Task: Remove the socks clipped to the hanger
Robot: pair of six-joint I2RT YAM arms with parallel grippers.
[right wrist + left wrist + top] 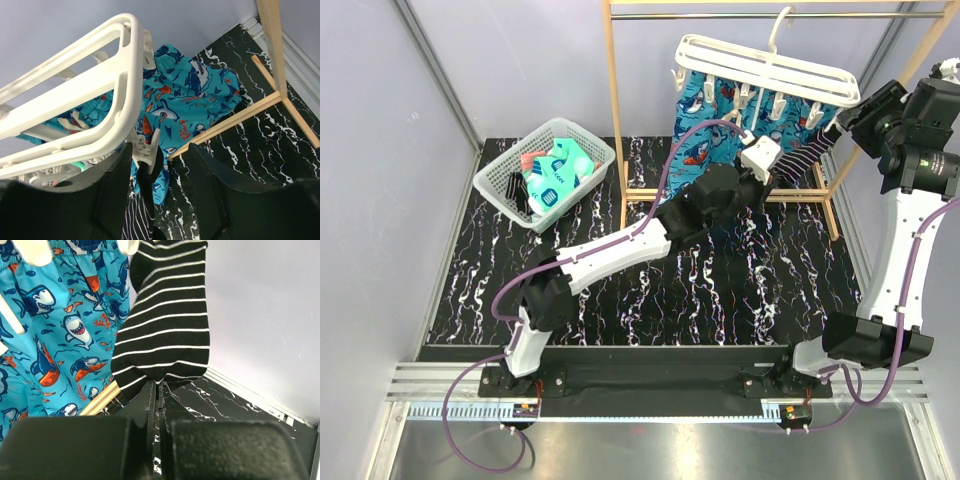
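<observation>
Striped sock [165, 325]: hangs from the right end of the hanger [80, 95], over the far right part of the surface [720, 290], just beside the shark-print cloth [65, 335].
Handling: by the look of it light, soft and stretchy. It should give before it comes free, and a hard tug would likely swing the hanger on the wooden rack [616, 130].
Where to hold: the lower hem is a fair hold for pulling down. The top edge sits in the clip [144, 149], so pressing that clip is probably what frees it.
Left claw [157, 390]: fingers together, clamped on the sock's bottom hem.
Left arm: stretched long from the near left edge, diagonally across to the far right, wrist tilted up at the sock from below.
Right claw [161, 155]: fingers apart, standing either side of the clip under the hanger's end bar; whether a finger touches it I cannot tell.
Right arm: reared high at the right edge, elbow up, wrist bent in toward the hanger.
Other socks: a teal sock [555, 178] and a coral sock [532, 160] lie in the basket [503, 200] at the far left corner.
</observation>
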